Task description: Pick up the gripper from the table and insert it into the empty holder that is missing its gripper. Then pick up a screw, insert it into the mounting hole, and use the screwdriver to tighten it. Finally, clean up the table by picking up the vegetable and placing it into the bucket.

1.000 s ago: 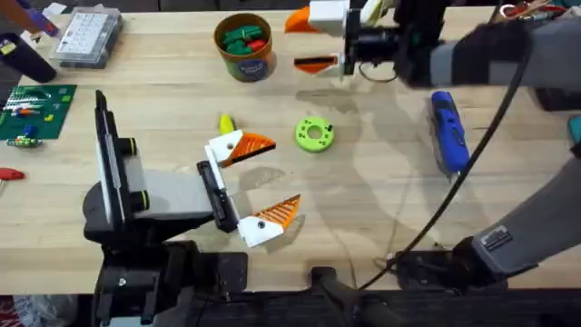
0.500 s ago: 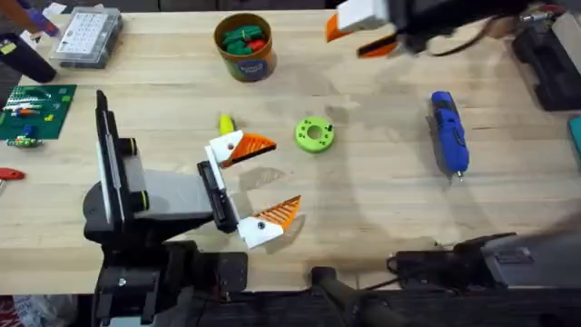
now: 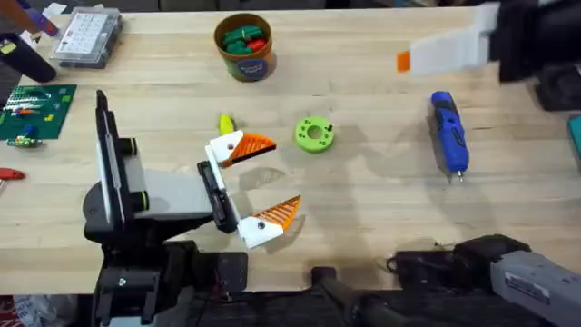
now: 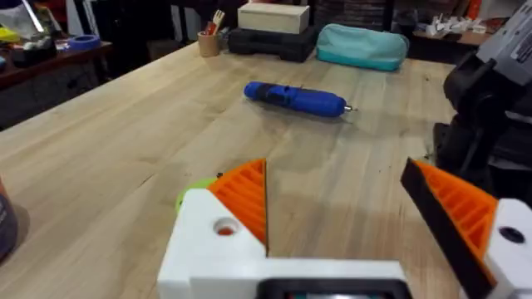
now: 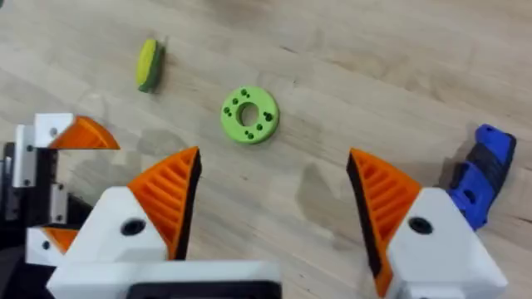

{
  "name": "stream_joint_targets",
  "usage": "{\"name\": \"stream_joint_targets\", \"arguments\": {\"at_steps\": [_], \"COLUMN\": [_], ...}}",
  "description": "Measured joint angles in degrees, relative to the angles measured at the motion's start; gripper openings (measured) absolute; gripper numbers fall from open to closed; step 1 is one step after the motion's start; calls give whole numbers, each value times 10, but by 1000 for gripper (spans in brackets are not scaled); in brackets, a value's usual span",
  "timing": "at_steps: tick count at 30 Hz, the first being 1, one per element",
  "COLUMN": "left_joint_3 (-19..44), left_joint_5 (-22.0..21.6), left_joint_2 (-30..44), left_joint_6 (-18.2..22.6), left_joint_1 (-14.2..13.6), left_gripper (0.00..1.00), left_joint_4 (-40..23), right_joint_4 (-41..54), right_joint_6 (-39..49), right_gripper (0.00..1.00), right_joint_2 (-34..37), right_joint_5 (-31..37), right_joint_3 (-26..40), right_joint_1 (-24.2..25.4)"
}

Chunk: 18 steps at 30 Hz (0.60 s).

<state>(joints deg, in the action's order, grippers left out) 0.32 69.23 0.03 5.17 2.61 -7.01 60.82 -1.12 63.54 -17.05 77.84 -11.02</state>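
While both white, orange-padded pincers, right [image 5: 274,208] and left [image 4: 349,212], are spread wide, nothing is held above the wood-grain bench [image 5: 349,50].

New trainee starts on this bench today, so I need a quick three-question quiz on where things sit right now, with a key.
1. True or false: the yellow vegetable is already in the bucket.
2. Multiple choice: the blue screwdriver is
A) lying on the table with nothing gripping it
B) held by the right gripper
C) standing in the bucket
3. Fill in: in the right wrist view, the green disc lies between the vegetable and the ____.

Key
1. False; it lies on the table beside the left gripper's white-and-orange fingers.
2. A; the right gripper is open and empty.
3. Screwdriver.
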Motion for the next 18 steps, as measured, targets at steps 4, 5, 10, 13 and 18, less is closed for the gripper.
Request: {"name": "stream_joint_targets", "arguments": {"at_steps": [4, 5, 10, 13, 18], "left_joint_3": [0, 0, 0, 0, 0], "left_joint_5": [0, 0, 0, 0, 0], "left_joint_2": [0, 0, 0, 0, 0], "left_joint_6": [0, 0, 0, 0, 0], "left_joint_1": [0, 0, 0, 0, 0], "left_gripper": [986, 986, 987, 986, 986], "left_joint_4": [0, 0, 0, 0, 0], "right_joint_4": [-47, -55, -80, -83, -85], "right_joint_6": [1, 1, 1, 7, 27], "right_gripper": [998, 998, 998, 998, 998], "right_joint_2": [-35, -35, -10, 12, 42], "right_joint_5": [12, 13, 22, 24, 25], "right_joint_3": [-91, -113, -185, -189, -189], "right_joint_1": [-19, -24, -48, -63, -98]}}
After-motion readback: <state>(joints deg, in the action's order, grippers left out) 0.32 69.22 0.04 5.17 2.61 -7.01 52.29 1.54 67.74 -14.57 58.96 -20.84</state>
